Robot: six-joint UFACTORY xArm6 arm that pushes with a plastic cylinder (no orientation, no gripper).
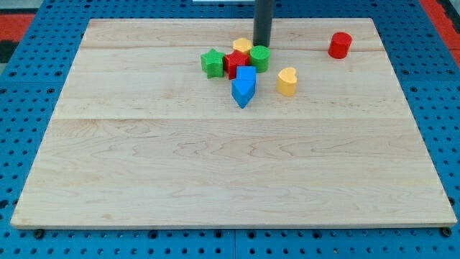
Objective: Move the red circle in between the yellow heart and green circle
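Observation:
The red circle [340, 44] stands alone near the view's top right. The yellow heart [287, 80] lies right of centre in the upper part of the board. The green circle [259, 57] sits at the right end of a tight cluster up and left of the heart. My tip [261, 44] is at the top edge of the green circle, touching or nearly touching it, well left of the red circle.
The cluster also holds a green star [211, 62], a red block [235, 62], a yellow block [242, 46] behind them, and two blue blocks [244, 85] just below. The wooden board [215, 165] lies on a blue pegboard surface.

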